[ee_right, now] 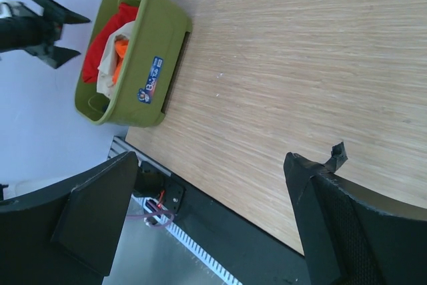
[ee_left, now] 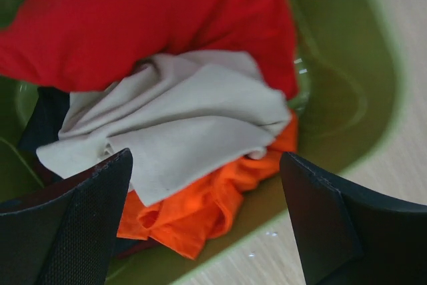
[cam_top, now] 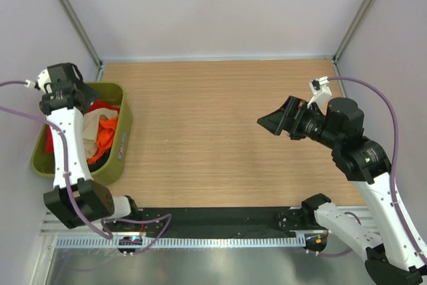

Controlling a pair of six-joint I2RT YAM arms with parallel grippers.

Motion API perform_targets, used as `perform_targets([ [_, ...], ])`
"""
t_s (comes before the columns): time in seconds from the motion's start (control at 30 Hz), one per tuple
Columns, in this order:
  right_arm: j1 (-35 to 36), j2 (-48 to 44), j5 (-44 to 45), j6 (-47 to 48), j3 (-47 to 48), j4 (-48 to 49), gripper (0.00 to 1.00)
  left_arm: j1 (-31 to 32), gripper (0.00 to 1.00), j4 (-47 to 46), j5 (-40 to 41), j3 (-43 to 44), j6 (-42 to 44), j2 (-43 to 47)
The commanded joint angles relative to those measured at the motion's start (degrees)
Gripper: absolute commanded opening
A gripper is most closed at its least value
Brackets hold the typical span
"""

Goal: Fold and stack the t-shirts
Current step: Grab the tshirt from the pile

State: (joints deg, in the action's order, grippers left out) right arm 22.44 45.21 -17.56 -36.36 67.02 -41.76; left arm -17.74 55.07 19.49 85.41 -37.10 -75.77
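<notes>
Plainly, the t-shirts (ee_left: pixel 200 98) are light, limp cloth that will sag and slip. They lie crumpled together in the olive tub (cam_top: pixel 124 131) at the left edge of the table (cam_top: pixel 213 111), red, beige, orange and a little black in one tangle. The beige shirt (ee_left: pixel 180 118) lies loosely over the orange one, and its raised fold looks the easiest pinch, though neighbours may drag along. The left gripper (ee_left: pixel 205 161) hangs over the pile, fingers spread, holding nothing. The right gripper (cam_top: pixel 270 121), equally splayed and empty, hovers over the table's right half. The tub's walls hem the reach.
</notes>
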Motion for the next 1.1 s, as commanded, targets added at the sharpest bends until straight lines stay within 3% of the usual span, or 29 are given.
perform_targets([
  [0.0,0.33,-1.44,-2.21,1.29,0.21,2.3,1.0,-3.35,0.91,-1.88,-1.48,-6.81,-3.86,-1.49],
  [0.1,0.24,-2.32,-1.86,2.6,0.12,1.77,1.0,-3.71,0.89,-6.1,-2.6,-12.62,-3.77,-2.54],
  [0.2,0.24,-2.58,-1.25,4.1,0.04,1.68,1.0,-3.8,0.79,-9.54,-6.12,-15.71,-4.12,-4.03],
  [0.27,0.33,-2.41,-0.46,4.8,0.21,1.68,1.0,-3.71,0.53,-9.28,-6.91,-14.58,-4.21,-6.32],
  [0.3,0.33,-2.06,-0.46,5.07,0.3,1.42,1.0,-3.8,0.27,-9.19,-7.27,-13.7,-3.95,-6.76],
  [0.43,0.24,-1.53,-0.37,5.6,0.65,1.06,1.0,-3.8,0.01,-7.87,-9.99,-5.53,-2.63,-4.93],
  [0.73,0.33,-1.18,-2.47,3.67,-0.84,1.59,1.0,-1.42,0.04,-1.64,-7.97,19.68,0.01,-1.84],
  [0.8,0.33,-1.35,-2.65,3.4,-1.02,1.77,1.0,-1.42,0.09,-1.19,-8.5,20.41,0.19,-1.58],
  [0.87,0.24,-1.7,-1.95,3.14,-0.93,1.33,1.0,-1.42,0.0,-1.28,-8.59,19.1,0.36,-1.23],
  [1.07,0.33,-2.67,-1.07,3.14,-0.58,0.63,1.0,-1.51,0.0,-2.6,-9.2,11.9,1.24,0.79],
])
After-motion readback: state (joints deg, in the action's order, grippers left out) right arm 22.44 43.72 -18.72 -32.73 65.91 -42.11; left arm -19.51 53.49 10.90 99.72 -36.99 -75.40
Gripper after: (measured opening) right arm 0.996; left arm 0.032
